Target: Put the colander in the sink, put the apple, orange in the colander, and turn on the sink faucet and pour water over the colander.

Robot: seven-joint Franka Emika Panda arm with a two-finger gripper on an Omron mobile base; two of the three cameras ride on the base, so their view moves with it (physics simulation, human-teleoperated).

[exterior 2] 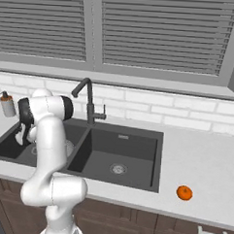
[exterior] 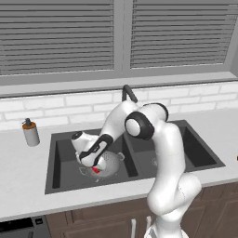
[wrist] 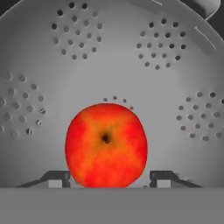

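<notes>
Apple (exterior: 95, 170) lies inside the colander (exterior: 113, 161), which sits in the left basin of the sink (exterior: 62, 162); in the left base view the gripper (exterior: 93, 166) reaches down into the bowl, with the red fruit showing just beneath the hand. The faucet (exterior: 128, 92) stands behind the arm at about twelve o'clock from the colander, and no water runs.

Right base view: the orange (exterior 2: 184, 192) rests on the counter (exterior 2: 204, 162), at about four o'clock from the right basin and well apart from the arm. The faucet spout bends straight forward over the divider between the basins.

Hand view: the apple sits on the colander's perforated floor, stem pit facing the camera, mostly above the line between the two fingertips (wrist: 56, 178), which flank it at about eight and four o'clock. Jaws stand about as wide as the fruit; whether the pads touch its sides cannot be told. Judgement: apple placement is at release, orange and faucet outstanding. The orange being round, no long axis governs the next grasp.
</notes>
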